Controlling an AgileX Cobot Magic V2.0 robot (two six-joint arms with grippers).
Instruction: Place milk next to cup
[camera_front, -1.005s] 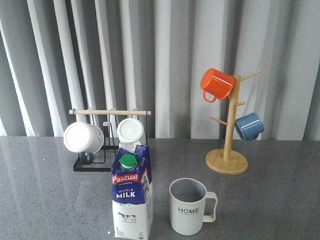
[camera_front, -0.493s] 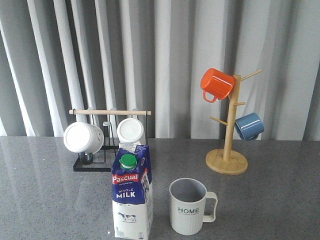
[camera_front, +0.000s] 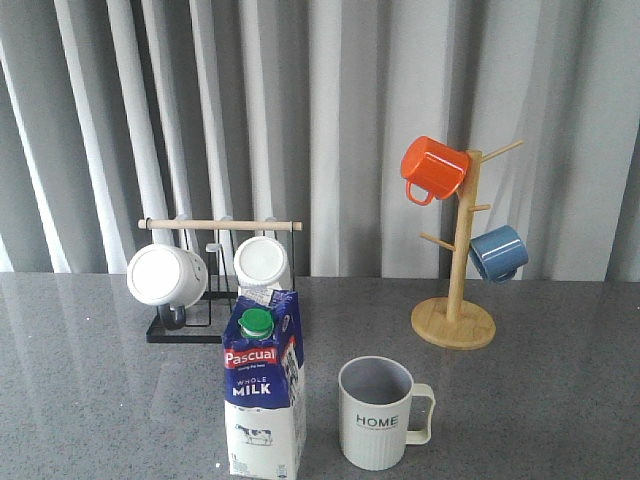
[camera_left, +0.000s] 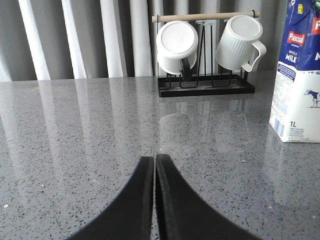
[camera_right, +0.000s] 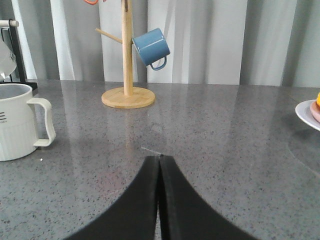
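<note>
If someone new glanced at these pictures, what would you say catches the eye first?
Probably the tall blue-and-white milk carton standing upright at the front of the grey speckled table, with the pale ribbed "HOME" mug beside it, apart. Behind on the right, an orange mug and a blue mug hang on a wooden mug tree.

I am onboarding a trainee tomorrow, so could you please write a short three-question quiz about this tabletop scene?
1. True or false: the tall blue-and-white gable-top milk carton stands upright to the left of the pale grey ribbed "HOME" mug in the front view.
2. Which colour mug hangs highest on the wooden mug tree? A orange, B blue, C white.
3. Fill in: the left pincer and right pincer are both ____.

Key: 1 true, with a small gap between them. 2 A, the orange mug. 3 shut, holding nothing.
</note>
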